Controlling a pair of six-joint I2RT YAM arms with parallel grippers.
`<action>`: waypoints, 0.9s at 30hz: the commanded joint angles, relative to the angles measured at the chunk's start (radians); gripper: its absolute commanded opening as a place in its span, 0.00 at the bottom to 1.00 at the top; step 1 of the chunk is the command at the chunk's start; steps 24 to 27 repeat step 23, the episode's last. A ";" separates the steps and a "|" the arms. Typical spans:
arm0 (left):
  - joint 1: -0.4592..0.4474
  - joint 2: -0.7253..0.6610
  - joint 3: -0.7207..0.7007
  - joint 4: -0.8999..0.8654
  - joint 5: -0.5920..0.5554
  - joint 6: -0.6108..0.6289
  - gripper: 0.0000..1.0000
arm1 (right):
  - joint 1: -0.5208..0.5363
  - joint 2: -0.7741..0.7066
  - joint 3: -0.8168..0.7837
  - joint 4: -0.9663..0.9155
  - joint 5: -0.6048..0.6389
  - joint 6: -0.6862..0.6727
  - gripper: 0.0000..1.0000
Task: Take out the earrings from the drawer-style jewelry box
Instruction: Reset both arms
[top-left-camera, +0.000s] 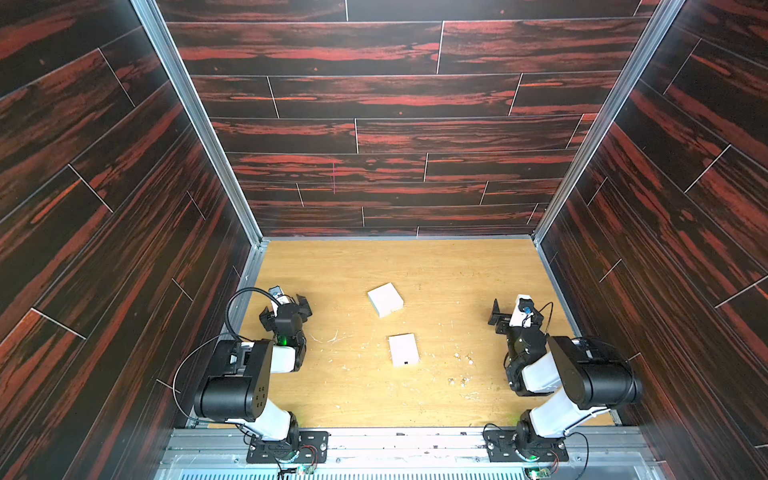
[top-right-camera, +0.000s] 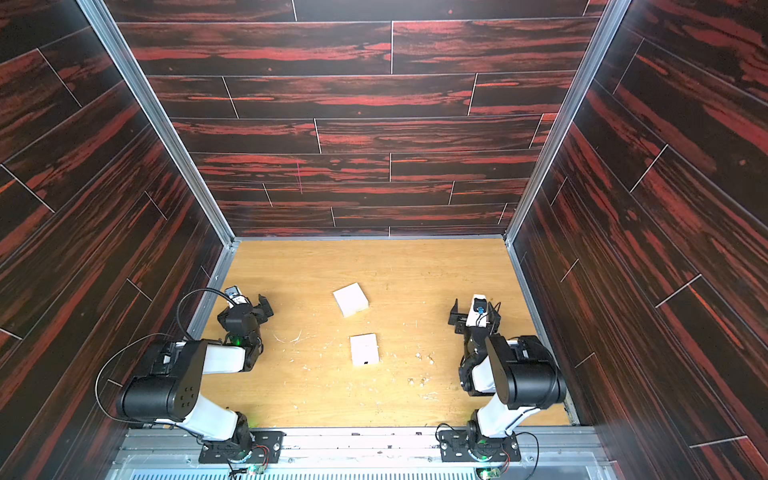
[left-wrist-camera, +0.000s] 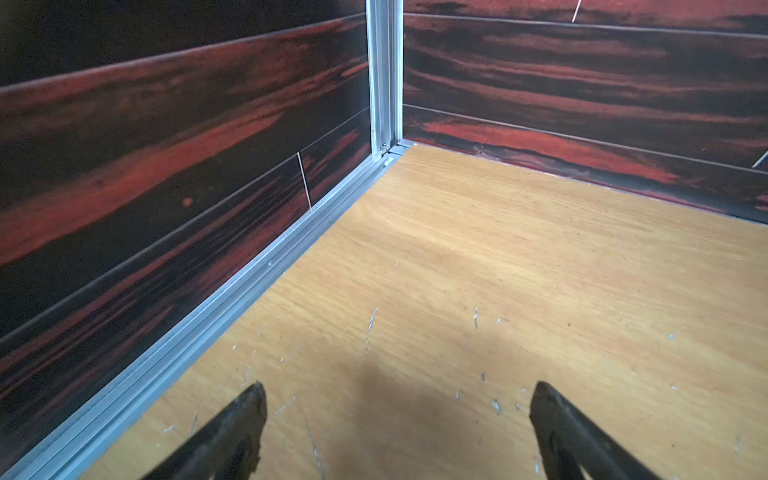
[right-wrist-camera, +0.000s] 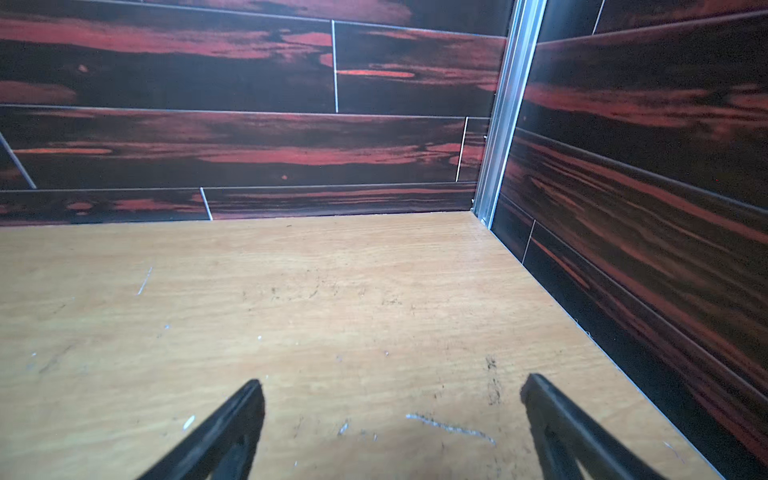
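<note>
Left black two-fingered gripper (left-wrist-camera: 398, 399) and right black two-fingered gripper (right-wrist-camera: 392, 390) are hanging wide open above the light wooden tabletop (top-left-camera: 415, 266). Tiny pale gold earrings (top-left-camera: 470, 360) are lying on it, between the nearer flat white box (top-left-camera: 404, 350) and the right arm (top-left-camera: 582, 365).

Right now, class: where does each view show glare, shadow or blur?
In a top view, the far white box and near white box wash out and the front rail glares; left wrist view: soft shadow on the table by the left gripper; right wrist view: right gripper looks soft-edged.
</note>
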 joint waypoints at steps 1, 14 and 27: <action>-0.001 -0.029 0.018 -0.081 0.000 -0.001 1.00 | -0.043 -0.033 0.102 -0.225 -0.010 0.069 0.99; -0.001 -0.033 0.016 -0.077 0.016 0.012 1.00 | -0.114 -0.051 0.115 -0.287 -0.099 0.127 0.99; -0.001 -0.031 0.023 -0.090 0.023 0.016 1.00 | -0.114 -0.050 0.115 -0.286 -0.098 0.126 0.99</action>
